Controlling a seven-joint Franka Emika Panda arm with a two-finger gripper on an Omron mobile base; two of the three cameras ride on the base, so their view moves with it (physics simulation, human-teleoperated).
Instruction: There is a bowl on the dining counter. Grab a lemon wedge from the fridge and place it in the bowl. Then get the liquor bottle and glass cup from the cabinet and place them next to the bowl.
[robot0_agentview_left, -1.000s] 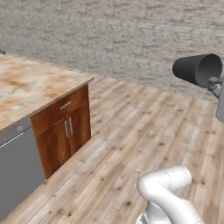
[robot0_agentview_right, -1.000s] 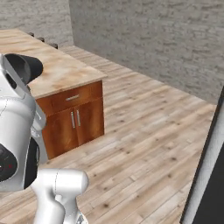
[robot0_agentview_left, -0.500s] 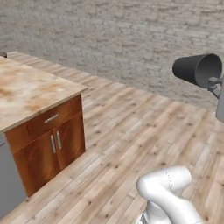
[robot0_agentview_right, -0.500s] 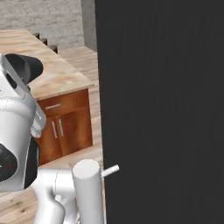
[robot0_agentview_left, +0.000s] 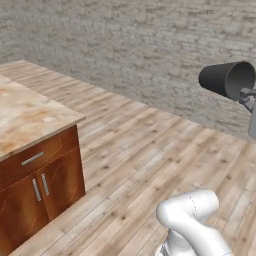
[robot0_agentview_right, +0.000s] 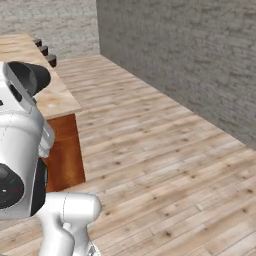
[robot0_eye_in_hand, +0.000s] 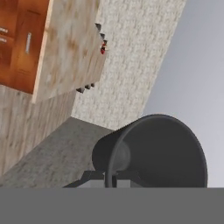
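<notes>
A dark glass cup hangs on its side high at the right of the left base view, mouth to the right. My gripper is shut on its rim at the frame edge. In the hand view the cup looms large, its open mouth facing the camera, with my gripper clamped on its wall at the bottom. The right base view shows the cup above my white arm. The marble-topped dining counter stands to the left.
The counter has brown wooden cabinet doors and a drawer below its top. Dark stools line its far side. A small red item sits at one end of the counter, too small to identify. A grey brick wall stands behind the open wooden floor.
The whole picture has shifted, so the base has moved. The counter slid left in the left base view, and a dark panel crossed the right base view and is gone. The cup stays gripped.
</notes>
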